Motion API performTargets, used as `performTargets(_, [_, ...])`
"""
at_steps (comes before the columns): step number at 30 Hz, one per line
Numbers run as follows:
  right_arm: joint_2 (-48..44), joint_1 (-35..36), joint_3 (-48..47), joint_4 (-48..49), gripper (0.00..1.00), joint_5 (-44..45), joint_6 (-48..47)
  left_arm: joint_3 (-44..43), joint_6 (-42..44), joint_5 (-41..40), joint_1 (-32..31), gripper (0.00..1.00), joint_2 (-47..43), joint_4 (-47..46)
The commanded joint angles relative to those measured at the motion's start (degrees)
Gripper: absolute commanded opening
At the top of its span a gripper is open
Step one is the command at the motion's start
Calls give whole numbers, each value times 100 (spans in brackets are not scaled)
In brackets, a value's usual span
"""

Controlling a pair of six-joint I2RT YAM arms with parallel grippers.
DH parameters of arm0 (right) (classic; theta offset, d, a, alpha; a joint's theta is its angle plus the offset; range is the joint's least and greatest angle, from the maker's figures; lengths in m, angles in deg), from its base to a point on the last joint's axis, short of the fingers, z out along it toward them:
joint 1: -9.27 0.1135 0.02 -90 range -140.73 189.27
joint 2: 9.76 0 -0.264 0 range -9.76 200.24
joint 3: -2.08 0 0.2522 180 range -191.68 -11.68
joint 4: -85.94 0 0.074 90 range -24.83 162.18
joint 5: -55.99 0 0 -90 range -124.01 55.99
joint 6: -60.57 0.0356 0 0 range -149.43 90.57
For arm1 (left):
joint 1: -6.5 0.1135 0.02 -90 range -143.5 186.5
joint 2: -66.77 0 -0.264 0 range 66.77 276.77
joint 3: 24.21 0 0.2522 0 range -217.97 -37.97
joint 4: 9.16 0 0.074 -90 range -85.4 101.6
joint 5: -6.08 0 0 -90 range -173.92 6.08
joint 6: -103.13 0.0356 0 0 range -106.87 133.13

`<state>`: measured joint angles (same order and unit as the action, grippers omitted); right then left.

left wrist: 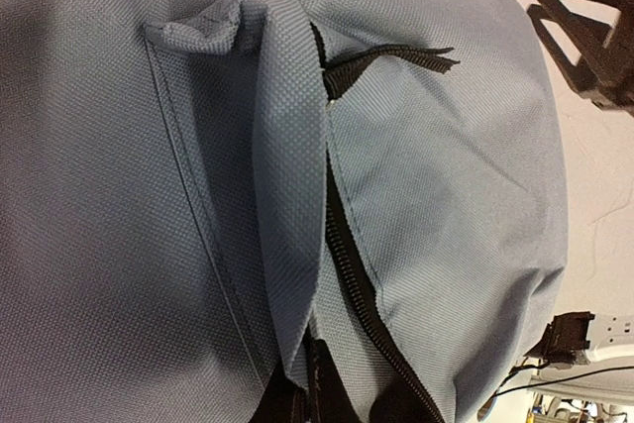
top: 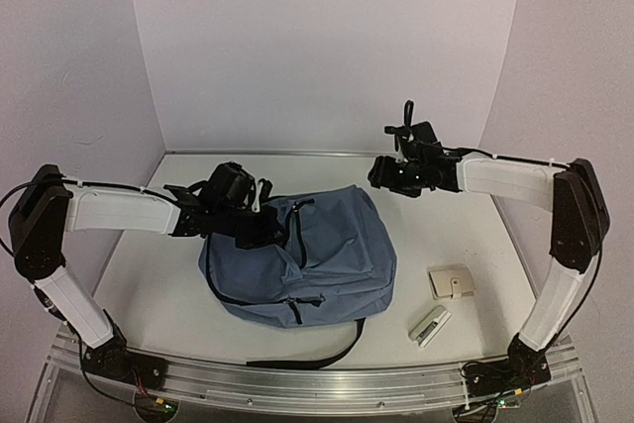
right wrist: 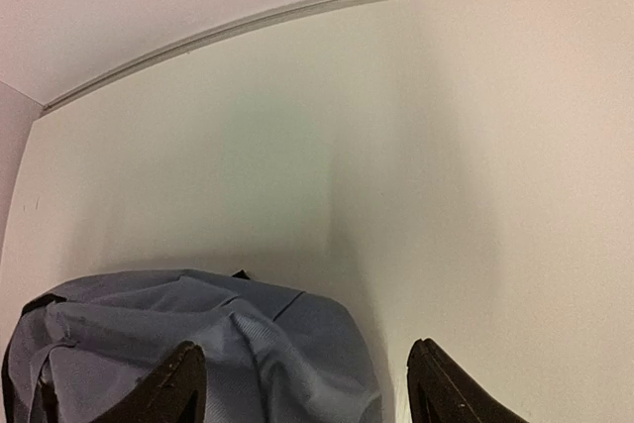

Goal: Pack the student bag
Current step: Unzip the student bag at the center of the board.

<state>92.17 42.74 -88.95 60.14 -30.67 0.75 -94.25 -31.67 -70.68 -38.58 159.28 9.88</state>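
left gripper (top: 255,228) jaws pressed together at student bag (top: 317,255) top-left edge, fabric pinch unclear; right gripper (right wrist: 305,349) spread, empty, off bag's far-right corner

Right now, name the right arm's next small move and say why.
Probably lower the open right fingers to the open pocket on the student bag: the zip looks open, the left fingers sit shut at its top edge, and the beige wallet and white item lie outside it.
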Motion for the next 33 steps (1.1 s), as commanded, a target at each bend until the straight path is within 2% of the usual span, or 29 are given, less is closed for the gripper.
performTargets(1, [-573,1084,-267,-796,72,1309,-25,298,-318,-284,40,0,76,-72])
performTargets(5, [-626,1936,-335,-1106,75,1578,188,523,-354,-227,83,0,-46,-287])
performTargets(12, [122,3032,-956,-1919,76,2102,586,663,-463,83,124,0,37,-760])
performTargets(16, [513,3224,-1176,-1972,75,1776,855,706,-530,104,131,0,36,-882])
performTargets(20, [988,3420,-1534,-2082,74,1850,918,775,-530,99,131,0,12,-915])
performTargets(29, [1389,3442,-1773,-3002,69,3111,1561,1056,-561,30,131,0,-203,-1042])
performTargets(33, [1587,3449,-1949,-3518,63,3666,1766,1086,-551,12,131,0,-259,-1042])
